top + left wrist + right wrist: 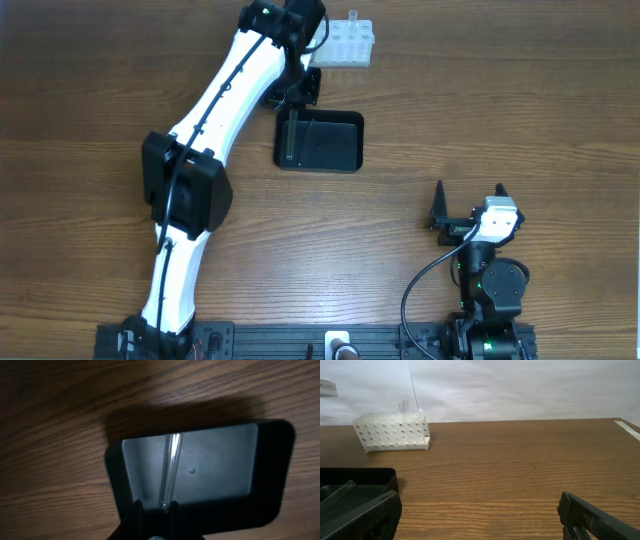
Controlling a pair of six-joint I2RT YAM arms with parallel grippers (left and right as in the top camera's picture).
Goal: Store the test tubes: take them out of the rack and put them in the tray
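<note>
Left wrist view puts the left gripper (pixel 156 508) low over the black tray (pixel 220 455). Its jaws are either side of the glass test tube (pixel 171 467), whose near end sits between them. That tube is nearer one side wall of the tray; whether either finger touches it I cannot tell. Top view shows the tray (pixel 340 150) mid-tabletop (pixel 520 100), with the white rack (pixel 345 48) just beyond it and one standing tube (pixel 354 16) upright at the rack's far edge. The right gripper (pixel 470 205) rests well apart, near its own base, jaws spread wide and holding nothing.

The nearest hazard, as I judge it, is the withdrawal after release. If a finger brushes the glass as the arm lifts, the tube could be flicked up, roll hard against the wall, or tip over the rim onto the tabletop. A slanted pull might also catch the tray's wall and drag the tray out of place.

The standing tube brings its own risks. The rack looks light and unanchored, so an off-centre pinch or a sideways tug could topple it or bind the tube in its hole. Too firm a squeeze may crack thin glass, and too loose a one lets it slip. Lowering it onto the first tube in the tray would knock glass against glass.
</note>
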